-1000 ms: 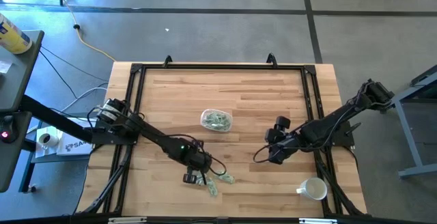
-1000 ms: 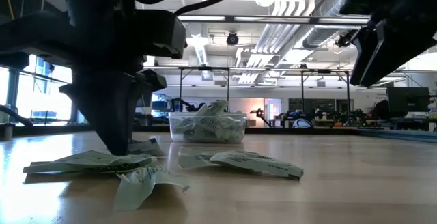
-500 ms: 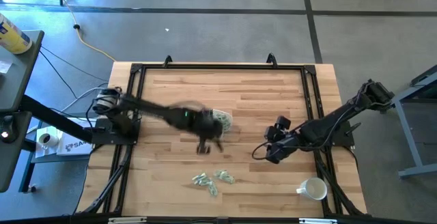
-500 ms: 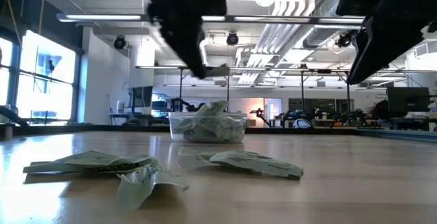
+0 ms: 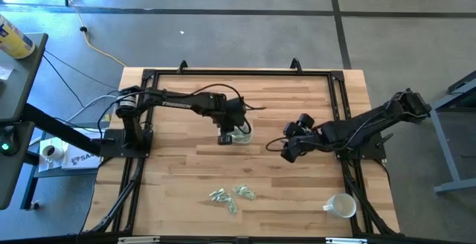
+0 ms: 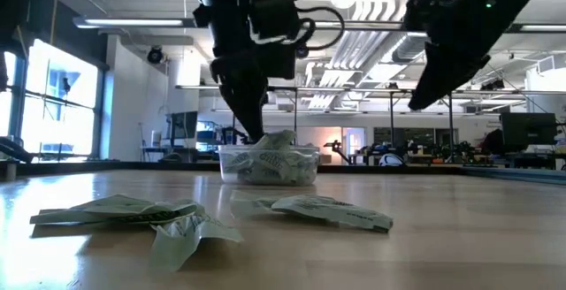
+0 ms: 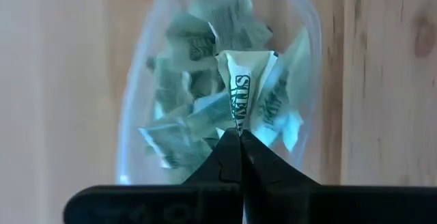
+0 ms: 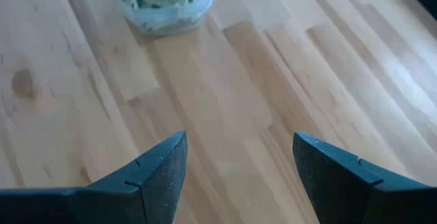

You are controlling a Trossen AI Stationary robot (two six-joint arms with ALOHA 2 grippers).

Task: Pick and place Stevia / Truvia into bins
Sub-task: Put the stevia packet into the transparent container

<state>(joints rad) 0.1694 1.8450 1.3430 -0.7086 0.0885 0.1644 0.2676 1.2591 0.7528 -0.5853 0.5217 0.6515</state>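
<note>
High view: left gripper (image 5: 225,135) over the bowl (image 5: 239,133) near the middle of the worktop (image 5: 253,99), just at the bowl's left rim. Right gripper (image 5: 286,152) hanging clear of the wood, right of the bowl and apart from it. Three loose sachets (image 5: 232,196) clustered toward the near edge, around the middle. White mug (image 5: 341,205) at the near right corner.

Low view: left gripper (image 6: 256,133) pointing down onto the bowl (image 6: 269,165), heaped with sachets. Right gripper (image 6: 423,95) raised, off to the right. Loose sachets (image 6: 311,209) flat on the wood in the foreground, another crumpled group (image 6: 128,217) to their left.

Left wrist view: fingers (image 7: 220,161) clenched on one sachet (image 7: 244,87), pinched at its lower end, held upright above the bowl (image 7: 313,67) full of others.

Right wrist view: fingers (image 8: 161,166) spread wide, nothing between, bare worktop (image 8: 239,101) below; bowl (image 8: 166,4) farther off.
</note>
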